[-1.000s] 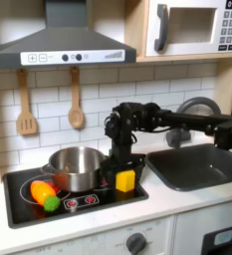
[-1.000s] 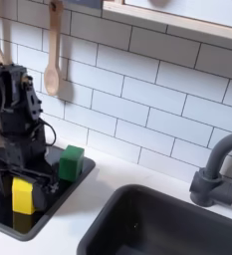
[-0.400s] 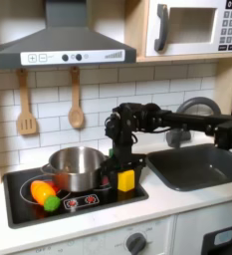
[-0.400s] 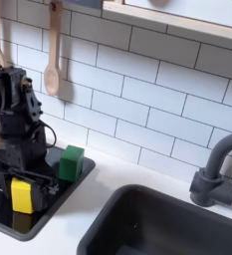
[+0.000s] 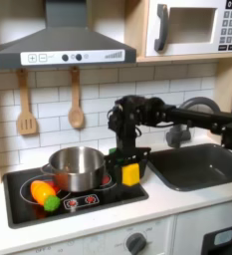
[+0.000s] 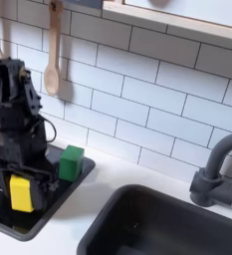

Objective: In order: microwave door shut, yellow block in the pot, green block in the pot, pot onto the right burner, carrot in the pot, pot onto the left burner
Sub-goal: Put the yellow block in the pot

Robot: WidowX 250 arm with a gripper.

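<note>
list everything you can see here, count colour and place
microwave door: 1, white, shut, top right in the first exterior view
range hood: 1, grey, above the stove
spatula: 1, wooden, on the tile wall
spoon: 1, wooden, beside the spatula
pot: 1, steel, on the stove
carrot: 1, orange, green top, left of the pot
green block: 1, stove's back corner
sink: 1, dark, right of the stove
faucet: 1, grey, behind the sink
yellow block: 1, in the gripper
gripper: 1, black, above the stove
</note>
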